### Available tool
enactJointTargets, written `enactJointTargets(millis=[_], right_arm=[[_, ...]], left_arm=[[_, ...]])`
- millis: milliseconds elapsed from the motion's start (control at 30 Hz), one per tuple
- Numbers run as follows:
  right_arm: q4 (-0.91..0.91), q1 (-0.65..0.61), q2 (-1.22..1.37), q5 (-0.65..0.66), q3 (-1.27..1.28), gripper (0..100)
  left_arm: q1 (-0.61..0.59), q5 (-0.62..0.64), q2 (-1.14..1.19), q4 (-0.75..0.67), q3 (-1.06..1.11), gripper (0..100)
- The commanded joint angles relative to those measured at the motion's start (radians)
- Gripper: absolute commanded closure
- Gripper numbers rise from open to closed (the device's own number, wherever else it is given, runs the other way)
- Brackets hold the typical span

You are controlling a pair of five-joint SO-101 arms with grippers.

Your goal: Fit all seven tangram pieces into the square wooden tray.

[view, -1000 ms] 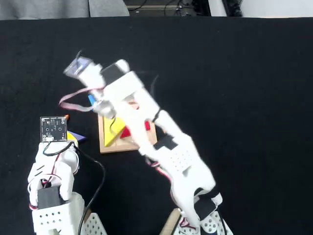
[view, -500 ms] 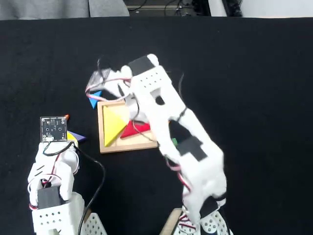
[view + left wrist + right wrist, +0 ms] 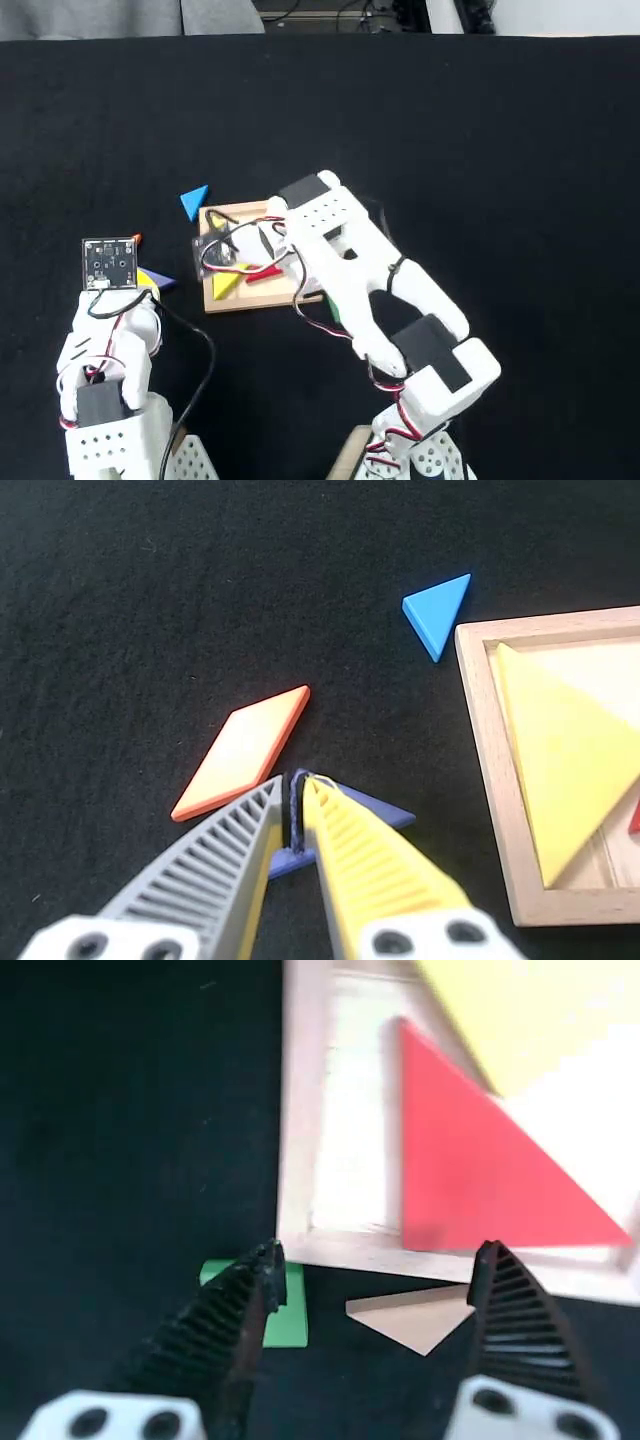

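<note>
The right tool [image 3: 380, 1252] hung wide open beside the wooden tray [image 3: 298, 1110], where the thin, stiff, probably light green piece [image 3: 285, 1312] and pale triangle [image 3: 415, 1318] lay flat on the desk [image 3: 120, 1110], likely best pinched across opposite edges.

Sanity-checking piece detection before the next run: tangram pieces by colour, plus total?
yellow triangle: 1
red triangle: 1
light blue triangle: 1
dark blue piece: 1
orange parallelogram: 1
green square: 1
pale wood-coloured triangle: 1
Total: 7
</note>
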Motion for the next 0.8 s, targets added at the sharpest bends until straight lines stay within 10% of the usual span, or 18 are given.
enactJointTargets(millis=[0, 767], right_arm=[[0.008, -0.011, -0.064, 0.158, -0.042, 69.9], [-0.180, -0.092, 0.160, 0.144, -0.143, 69.8]], left_arm=[[0.007, -0.009, -0.008, -0.014, 0.018, 95], [-0.001, -0.011, -0.008, -0.015, 0.018, 95]])
